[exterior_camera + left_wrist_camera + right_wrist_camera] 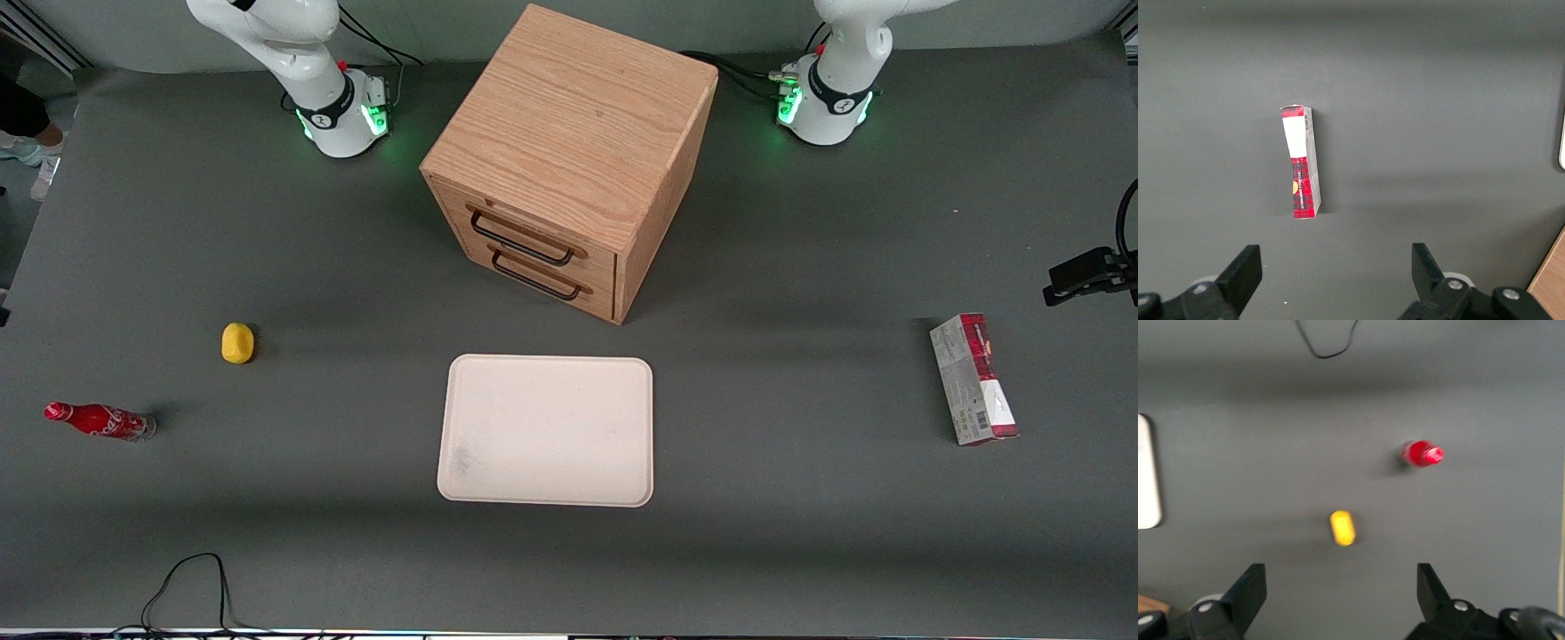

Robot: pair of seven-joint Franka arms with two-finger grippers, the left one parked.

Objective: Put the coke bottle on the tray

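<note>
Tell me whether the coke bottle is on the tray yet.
No: the coke bottle lies on the table, apart from the tray; the open pincer hangs above.

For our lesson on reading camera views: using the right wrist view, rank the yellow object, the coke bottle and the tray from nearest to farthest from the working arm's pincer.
The pincer is open, high above the table.
1. Yellow object: just ahead of the fingertips.
2. Coke bottle: farther out, on its side, toward the working arm's end.
3. Tray: farthest, only its edge showing.

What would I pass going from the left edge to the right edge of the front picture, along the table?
Coke bottle → yellow lump → tray → carton. The drawer cabinet overlaps the tray sideways, so it has no clear place. The working arm's hand shows only in its wrist view, open above the table.
</note>
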